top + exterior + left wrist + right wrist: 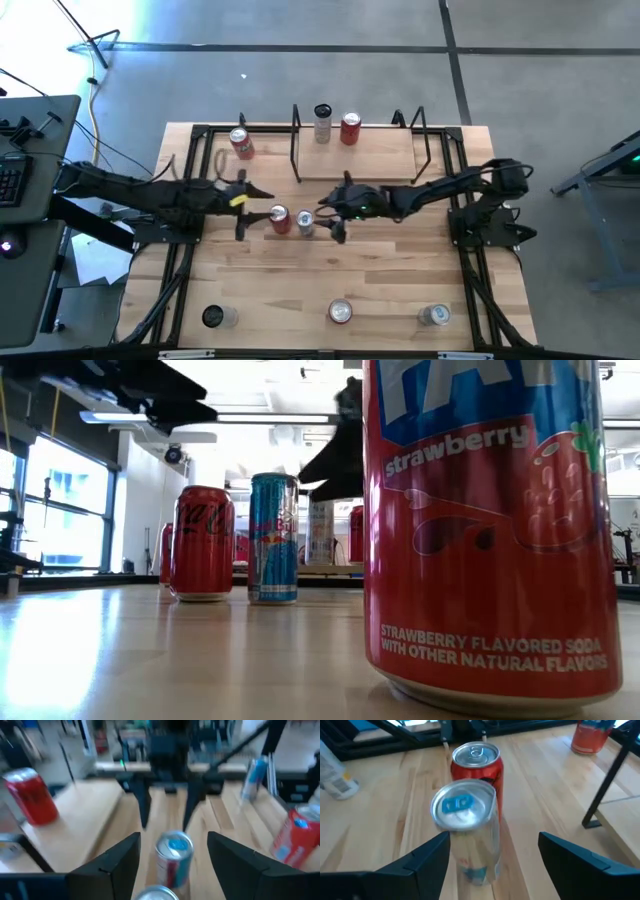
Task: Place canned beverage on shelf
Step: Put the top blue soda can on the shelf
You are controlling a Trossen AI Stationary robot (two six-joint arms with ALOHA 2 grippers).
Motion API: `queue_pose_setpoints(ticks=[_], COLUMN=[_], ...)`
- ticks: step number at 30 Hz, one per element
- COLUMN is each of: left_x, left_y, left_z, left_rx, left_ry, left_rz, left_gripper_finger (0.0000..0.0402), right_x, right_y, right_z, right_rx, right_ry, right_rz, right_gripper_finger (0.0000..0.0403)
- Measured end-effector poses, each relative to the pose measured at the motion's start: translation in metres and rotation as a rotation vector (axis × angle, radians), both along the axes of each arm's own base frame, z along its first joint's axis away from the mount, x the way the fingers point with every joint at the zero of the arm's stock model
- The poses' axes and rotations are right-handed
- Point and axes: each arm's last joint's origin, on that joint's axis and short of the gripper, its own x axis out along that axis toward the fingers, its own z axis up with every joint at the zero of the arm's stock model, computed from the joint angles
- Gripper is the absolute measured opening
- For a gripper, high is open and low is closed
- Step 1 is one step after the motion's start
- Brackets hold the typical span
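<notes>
At the table's middle a red can (279, 219) and a slim silver-blue can (304, 222) stand upright side by side. My left gripper (256, 212) comes level from the left, open, and the red can's top (157, 894) shows low between its fingers. My right gripper (326, 218) comes from the right, open, with the slim can (467, 835) overlapping the left finger in its view and a gap showing only on the right. The shelf (375, 155) at the far middle bears a pale can (322, 122) and a red can (350, 128).
Another red can (241, 143) stands left of the shelf. Three cans line the near edge: a pale one (213, 316) with a black top, a strawberry soda (341, 312) and a silver one (433, 315). Black frame rails run along both table sides.
</notes>
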Motion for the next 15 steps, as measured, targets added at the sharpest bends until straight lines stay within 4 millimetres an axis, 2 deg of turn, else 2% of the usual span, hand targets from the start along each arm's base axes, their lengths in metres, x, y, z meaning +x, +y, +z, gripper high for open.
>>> queue_pose_setpoints(ticks=[6, 15], left_x=[-0.018, -0.021], left_y=[0.003, 0.003], left_z=[-0.01, -0.012], left_rx=[0.027, 0.025], left_ry=[-0.105, -0.116], left_rz=[0.009, 0.009], left_gripper_finger=[0.0208, 0.0204], right_x=[0.023, 0.027], right_y=[0.002, 0.002], right_z=[0.007, 0.013], right_rx=[-0.027, -0.022], right_ry=[0.031, 0.013], right_rz=[0.027, 0.055], right_gripper_finger=[0.0287, 0.0287])
